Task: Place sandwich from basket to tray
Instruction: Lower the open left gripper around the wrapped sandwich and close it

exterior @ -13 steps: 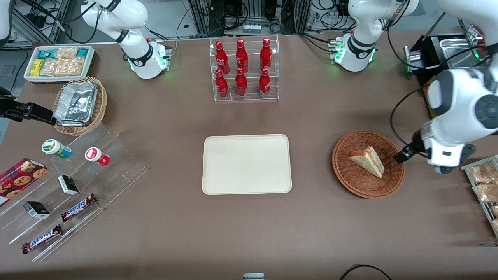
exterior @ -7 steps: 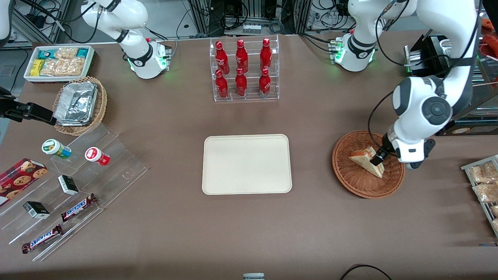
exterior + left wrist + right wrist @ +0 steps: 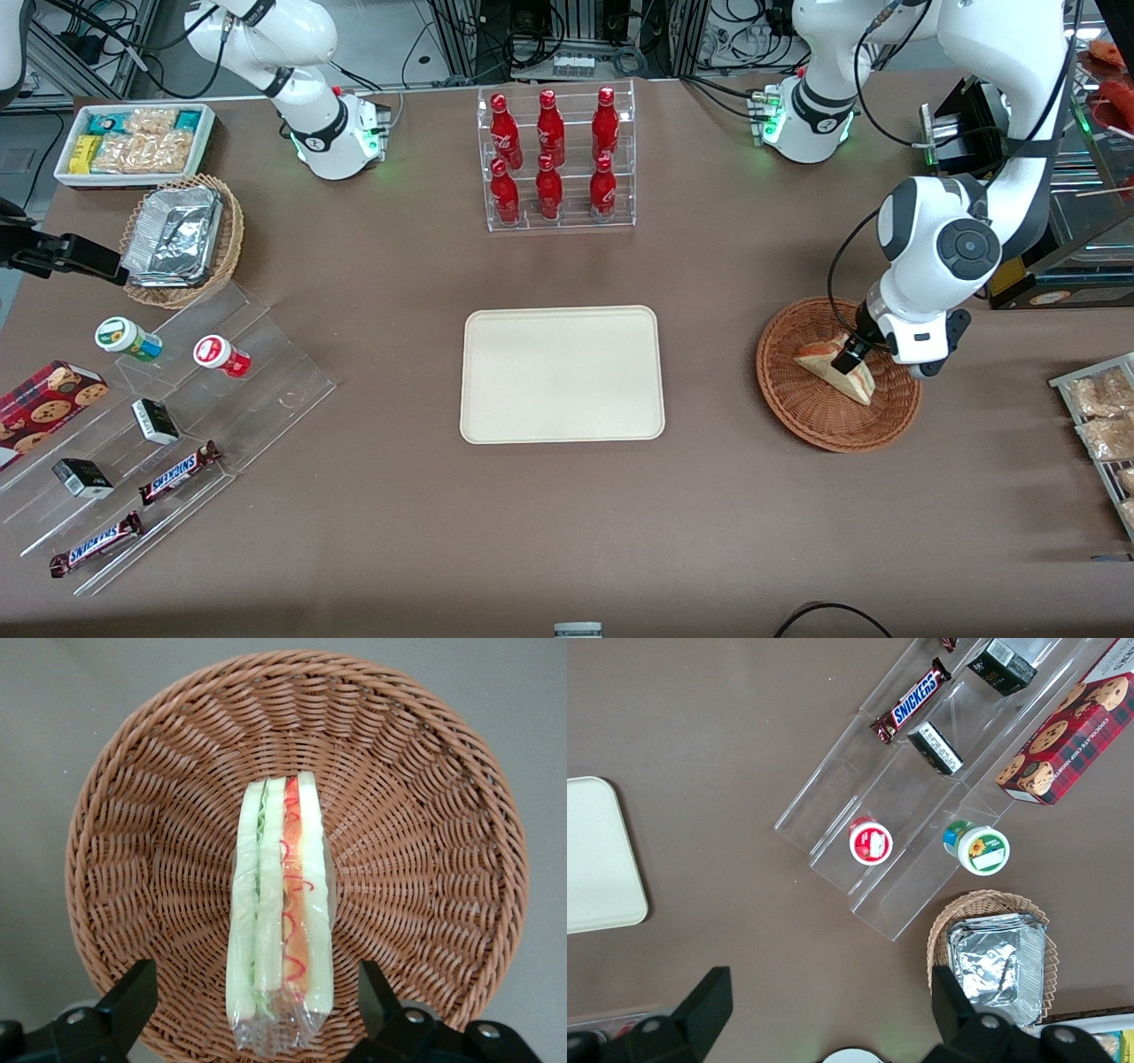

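One sandwich (image 3: 282,912) lies in the basket (image 3: 425,797), tray (image 3: 562,374) at its nine o'clock, under the wide-open, empty gripper (image 3: 257,997).

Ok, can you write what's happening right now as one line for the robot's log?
step: reach | gripper: open, above sandwich, fingers either side | sandwich: in basket | tray: no sandwich yet
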`<state>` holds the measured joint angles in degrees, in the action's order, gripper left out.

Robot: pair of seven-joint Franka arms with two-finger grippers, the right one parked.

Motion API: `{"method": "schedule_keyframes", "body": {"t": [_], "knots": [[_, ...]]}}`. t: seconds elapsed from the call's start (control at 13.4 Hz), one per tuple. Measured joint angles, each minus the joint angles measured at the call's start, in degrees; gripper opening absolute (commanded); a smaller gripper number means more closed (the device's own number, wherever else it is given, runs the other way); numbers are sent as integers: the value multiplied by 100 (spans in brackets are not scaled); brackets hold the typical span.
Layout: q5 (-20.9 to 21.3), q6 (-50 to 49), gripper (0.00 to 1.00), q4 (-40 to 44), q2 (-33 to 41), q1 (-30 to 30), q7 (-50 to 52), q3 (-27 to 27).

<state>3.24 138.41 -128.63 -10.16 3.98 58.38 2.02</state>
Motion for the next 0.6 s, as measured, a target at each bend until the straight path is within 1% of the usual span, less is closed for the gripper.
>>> {"method": "schedule_keyframes", "body": {"t": [0.37,0.45,0.6], "knots": [[0,322,99,-32,-237,0,36,0],[0,369,89,-33,-289,0,71,0],[-1,428,31,-33,-361,0,167,0]]}}
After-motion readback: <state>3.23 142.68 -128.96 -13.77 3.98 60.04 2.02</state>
